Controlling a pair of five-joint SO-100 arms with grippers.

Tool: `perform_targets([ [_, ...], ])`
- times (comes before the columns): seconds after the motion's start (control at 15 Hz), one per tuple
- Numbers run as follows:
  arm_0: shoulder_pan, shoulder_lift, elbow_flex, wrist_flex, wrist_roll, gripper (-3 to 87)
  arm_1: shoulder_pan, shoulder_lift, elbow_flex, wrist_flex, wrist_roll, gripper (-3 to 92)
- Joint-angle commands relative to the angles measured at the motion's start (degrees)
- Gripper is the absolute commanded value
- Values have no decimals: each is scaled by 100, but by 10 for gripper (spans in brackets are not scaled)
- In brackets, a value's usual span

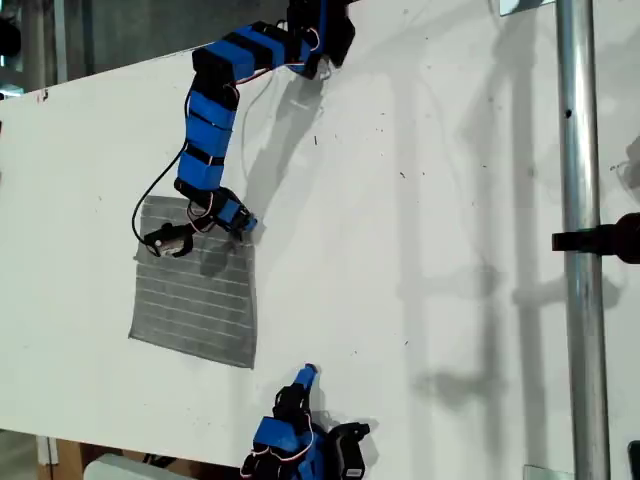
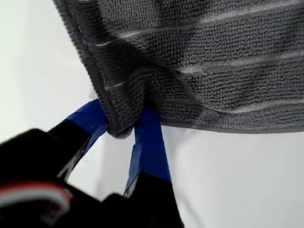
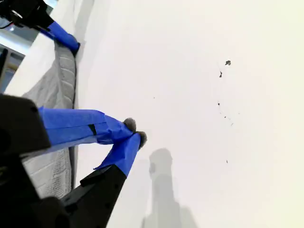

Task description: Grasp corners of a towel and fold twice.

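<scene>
The towel point(image 1: 195, 300) is a thin grey rectangle of nubbly knit cloth crossed by fine pale stripes, lying flat on the smooth white counter point(image 1: 420, 230) toward the exterior view's left. Its hem is a thicker ribbed band. My first gripper point(image 2: 124, 124), its jaws wrapped in blue tape, pinches one rounded corner point(image 2: 118, 128) at the towel's far edge, bunching the fabric. My second gripper point(image 3: 135, 133) sits at the counter's near edge, jaws closed on nothing, tips touching.
</scene>
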Motion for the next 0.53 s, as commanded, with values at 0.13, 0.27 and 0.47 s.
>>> perform_targets([
  [0.13,-141,-114,-466,-694,-360,-28,-158,0,-158,-167,26,-3],
  [0.27,-272,-1951,-1731,-905,-360,-28,-211,-9,-158,-229,26,-3],
  [0.47,-896,-4852,-4131,-562,571,-28,-220,-18,-149,-246,35,-3],
])
